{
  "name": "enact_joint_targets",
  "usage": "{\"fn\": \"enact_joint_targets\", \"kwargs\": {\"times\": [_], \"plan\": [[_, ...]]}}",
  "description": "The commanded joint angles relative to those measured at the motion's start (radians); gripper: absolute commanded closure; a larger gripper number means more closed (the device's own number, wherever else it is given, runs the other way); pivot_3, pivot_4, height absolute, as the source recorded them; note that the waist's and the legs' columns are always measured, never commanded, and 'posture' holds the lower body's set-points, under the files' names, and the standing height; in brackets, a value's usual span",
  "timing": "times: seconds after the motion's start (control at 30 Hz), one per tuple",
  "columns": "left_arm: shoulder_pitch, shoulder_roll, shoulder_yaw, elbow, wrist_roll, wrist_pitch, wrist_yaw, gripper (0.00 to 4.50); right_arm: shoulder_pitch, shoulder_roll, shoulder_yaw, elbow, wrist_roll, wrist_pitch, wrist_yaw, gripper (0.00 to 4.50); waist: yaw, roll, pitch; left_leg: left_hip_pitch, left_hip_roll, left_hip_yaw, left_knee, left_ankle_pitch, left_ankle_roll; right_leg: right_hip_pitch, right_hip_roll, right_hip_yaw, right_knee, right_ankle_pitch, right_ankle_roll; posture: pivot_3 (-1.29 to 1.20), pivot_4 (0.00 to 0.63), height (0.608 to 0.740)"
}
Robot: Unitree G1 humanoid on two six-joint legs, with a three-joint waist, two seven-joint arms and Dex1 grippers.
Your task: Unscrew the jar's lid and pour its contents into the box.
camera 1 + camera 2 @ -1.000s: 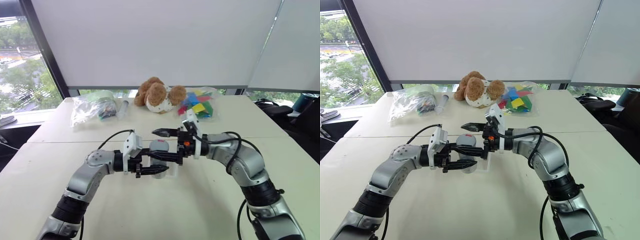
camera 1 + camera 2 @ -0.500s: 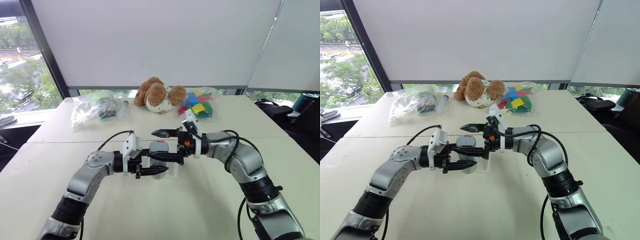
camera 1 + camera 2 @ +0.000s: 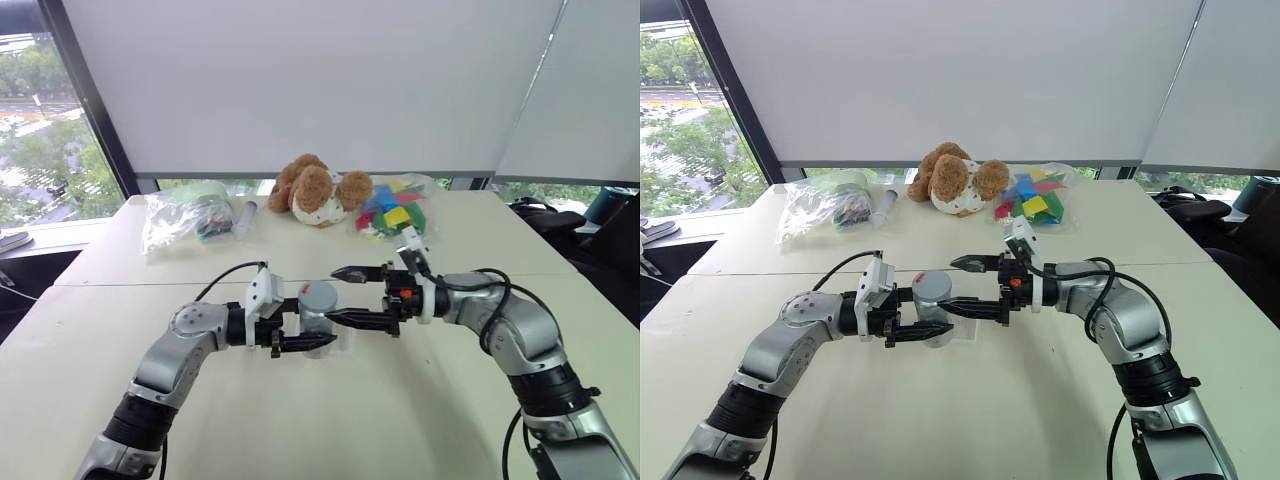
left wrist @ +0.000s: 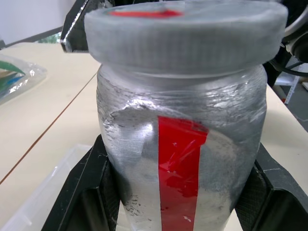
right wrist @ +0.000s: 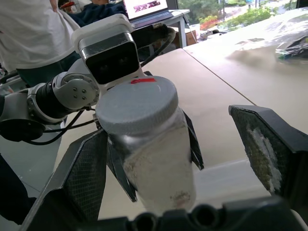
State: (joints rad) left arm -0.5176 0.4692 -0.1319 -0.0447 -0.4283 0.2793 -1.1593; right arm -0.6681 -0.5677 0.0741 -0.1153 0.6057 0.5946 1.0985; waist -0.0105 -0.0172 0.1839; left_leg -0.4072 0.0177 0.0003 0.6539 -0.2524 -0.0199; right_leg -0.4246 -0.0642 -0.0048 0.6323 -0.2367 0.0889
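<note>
Left tool (image 3: pixel 305 332) clamps the jar (image 3: pixel 318 308) (right tool (image 3: pixel 345 294) spread beside).

Centre: you have the jar (image 3: pixel 318 310) upright above the bench (image 3: pixel 400 420), the lid (image 5: pixel 137 104) on top of it.
Left side: your left end effector (image 3: pixel 312 335) reaches in from the left, its fingers on either side of the jar.
Right side: your right end effector (image 3: pixel 343 294) stands just right of the jar, apart from it.
Below: the box (image 4: pixel 43 192) lies on the bench under the jar.
Far edge: a bag (image 3: pixel 185 215) at left, a plush toy (image 3: pixel 315 190) in the middle, a bag of blocks (image 3: pixel 395 208) to its right.
</note>
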Motion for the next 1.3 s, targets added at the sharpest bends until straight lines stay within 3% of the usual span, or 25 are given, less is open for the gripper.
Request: {"fn": "enact_joint_targets", "kwargs": {"times": [0.03,0.3,0.6,0.97,1.1,1.13,1.23,1.3], "plan": [[-0.004,0.004,0.016,-0.031,-0.019,-0.018,-0.014,2.17,-0.008,-0.016,-0.063,-0.056,0.062,0.005,0.025,0.12,0.0,0.0,0.0,0.0,0.0,0.0,0.0,0.0,0.0,0.0,0.0,0.0,0.0,0.0,0.0,0.0,0.15,0.74],[-0.002,0.0,0.015,-0.033,-0.017,-0.017,-0.013,2.17,-0.041,0.013,-0.029,-0.138,0.109,0.069,0.013,0.12,0.0,0.0,0.0,0.0,0.0,0.0,0.0,0.0,0.0,0.0,0.0,0.0,0.0,0.0,0.0,0.0,0.15,0.74],[-0.004,0.0,0.013,-0.032,-0.016,-0.014,-0.016,2.17,-0.132,0.053,0.078,-0.039,-0.041,0.04,-0.045,0.12,0.001,0.0,0.0,0.0,0.0,0.0,0.0,0.0,0.0,0.0,0.0,0.0,0.0,0.0,0.0,0.0,0.15,0.74],[-0.001,-0.003,0.012,-0.036,-0.014,-0.013,-0.01,2.17,-0.162,0.068,0.081,-0.042,-0.031,0.077,-0.03,0.12,0.0,0.0,0.0,0.0,0.0,0.0,0.0,0.0,0.0,0.0,0.0,0.0,0.0,0.0,0.0,0.0,0.15,0.74],[0.0,-0.002,0.011,-0.037,-0.014,-0.015,-0.008,2.17,-0.159,0.073,0.078,-0.047,-0.024,0.077,-0.022,1.92,0.0,0.0,0.0,0.0,0.0,0.0,0.0,0.0,0.0,0.0,0.0,0.0,0.0,0.0,0.0,0.0,0.15,0.74],[0.0,-0.002,0.011,-0.037,-0.015,-0.015,-0.007,2.17,-0.157,0.073,0.078,-0.047,-0.024,0.076,-0.021,2.18,0.0,0.0,0.0,0.0,0.0,0.0,0.0,0.0,0.0,0.0,0.0,0.0,0.0,0.0,0.0,0.0,0.15,0.74],[-0.001,-0.003,0.011,-0.036,-0.015,-0.015,-0.005,2.17,-0.153,0.075,0.075,-0.047,-0.02,0.07,-0.015,2.16,0.0,0.0,0.0,0.0,0.0,0.0,0.0,0.0,0.0,0.0,0.0,0.0,0.0,0.0,0.0,0.0,0.15,0.74],[0.001,0.001,0.012,-0.036,-0.016,-0.014,-0.007,2.17,-0.148,0.115,0.017,-0.058,0.062,0.088,-0.027,2.16,0.0,0.0,0.0,0.0,0.0,0.0,0.0,0.0,0.0,0.0,0.0,0.0,0.0,0.0,0.0,0.0,0.15,0.74]]}}
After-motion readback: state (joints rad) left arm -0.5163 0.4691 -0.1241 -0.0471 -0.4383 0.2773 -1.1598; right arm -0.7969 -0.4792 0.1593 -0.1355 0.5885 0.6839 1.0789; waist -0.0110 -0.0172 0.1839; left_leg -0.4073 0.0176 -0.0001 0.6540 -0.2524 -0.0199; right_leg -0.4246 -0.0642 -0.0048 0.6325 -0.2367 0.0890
